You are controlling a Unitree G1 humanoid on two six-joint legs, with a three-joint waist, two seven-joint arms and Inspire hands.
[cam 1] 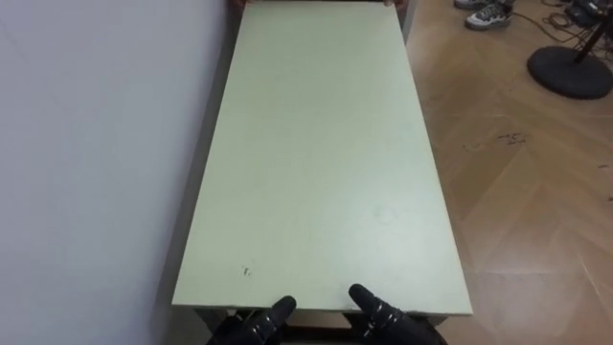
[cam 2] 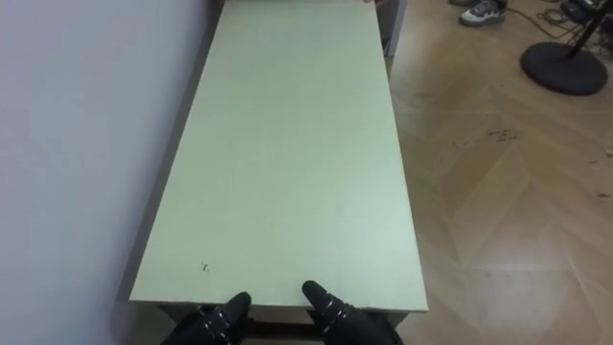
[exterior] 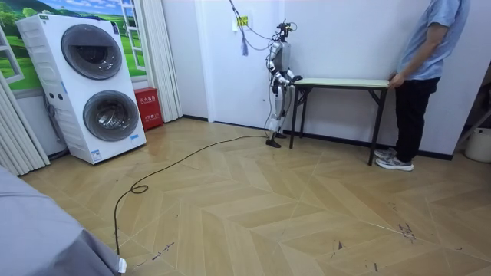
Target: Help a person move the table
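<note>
table point(cam 1: 316, 163) | long axis away from robot | parallel to wall point(cam 1: 86, 144)

Table point(cam 1: 316, 144) top: pale green-cream, plain, one small dark speck near robot's end.
Table legs point(exterior: 375, 126): black.
Left hand point(cam 1: 259, 324), right hand point(cam 1: 383, 321): black, small pale marks.
Wall point(cam 1: 86, 144): plain white.
Floor point(cam 1: 527, 192): light brown wood, herringbone pattern, few dark scuffs.
Stacked washing machines point(exterior: 96, 84): white, dark grey round doors.
Box point(exterior: 147, 107) beside them: red.
Cable point(exterior: 176, 162): black.
Round stand base point(cam 1: 570, 72): black.
Person point(exterior: 426, 69): blue shirt, black trousers.
Shoes point(cam 1: 488, 13): grey and white.
</note>
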